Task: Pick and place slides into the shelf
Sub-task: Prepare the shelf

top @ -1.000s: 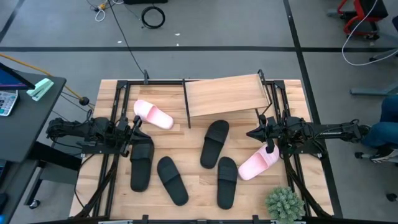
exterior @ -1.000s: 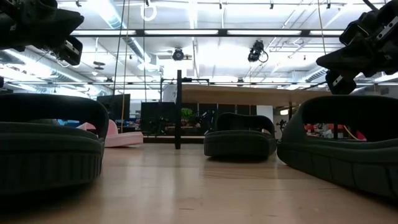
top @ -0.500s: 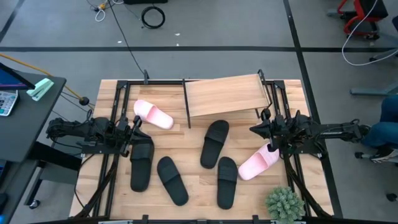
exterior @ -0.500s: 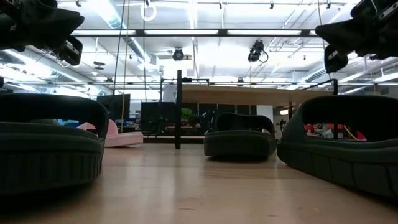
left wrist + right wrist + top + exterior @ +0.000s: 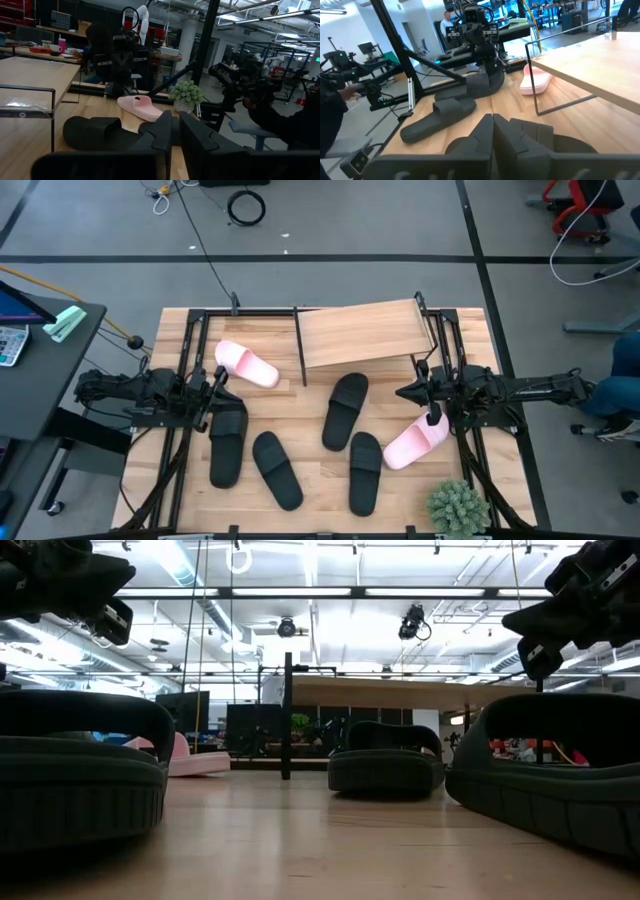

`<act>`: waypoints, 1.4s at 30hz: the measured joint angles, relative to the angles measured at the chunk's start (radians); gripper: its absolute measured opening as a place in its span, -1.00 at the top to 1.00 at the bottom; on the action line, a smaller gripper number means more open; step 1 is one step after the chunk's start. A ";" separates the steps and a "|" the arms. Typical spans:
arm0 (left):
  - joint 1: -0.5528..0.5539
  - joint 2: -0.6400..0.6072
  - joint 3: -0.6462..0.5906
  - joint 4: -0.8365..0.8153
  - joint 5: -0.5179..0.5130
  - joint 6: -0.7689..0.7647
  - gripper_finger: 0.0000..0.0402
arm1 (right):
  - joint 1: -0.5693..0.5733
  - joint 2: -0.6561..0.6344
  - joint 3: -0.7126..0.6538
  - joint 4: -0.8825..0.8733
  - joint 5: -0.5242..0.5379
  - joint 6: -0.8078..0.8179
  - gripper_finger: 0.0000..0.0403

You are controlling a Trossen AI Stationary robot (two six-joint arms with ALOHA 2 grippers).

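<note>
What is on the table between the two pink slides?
In the high view, three black slides lie between the pink slide on the left and the pink slide on the right; the rest is bare wood.

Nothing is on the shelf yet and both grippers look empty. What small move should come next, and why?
Probably move the left gripper to the pink slide just beside it, then open it: its fingers are shut, it holds nothing, and the shelf is bare.
</note>
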 joint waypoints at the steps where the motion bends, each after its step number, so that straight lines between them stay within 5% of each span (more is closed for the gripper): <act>1: 0.000 0.000 0.000 0.000 0.000 0.000 0.80 | 0.000 0.000 0.000 0.000 0.000 -0.008 0.93; 23: 0.000 0.000 0.000 0.000 0.000 0.003 0.80 | 0.000 0.000 0.000 -0.001 0.000 -0.016 0.93; 28: 0.000 0.000 0.000 0.005 -0.022 0.116 0.82 | 0.000 -0.001 0.000 0.060 0.001 0.005 0.93; 31: 0.000 0.000 0.000 0.050 -0.083 0.156 0.85 | 0.000 -0.001 0.000 0.111 0.001 0.046 0.93; 36: 0.001 0.000 0.001 0.284 -0.324 0.290 0.91 | 0.000 0.000 0.001 0.235 0.035 0.036 0.93; 42: 0.000 0.084 0.052 0.177 -0.444 0.278 0.94 | 0.000 -0.001 0.002 0.359 0.034 -0.031 0.93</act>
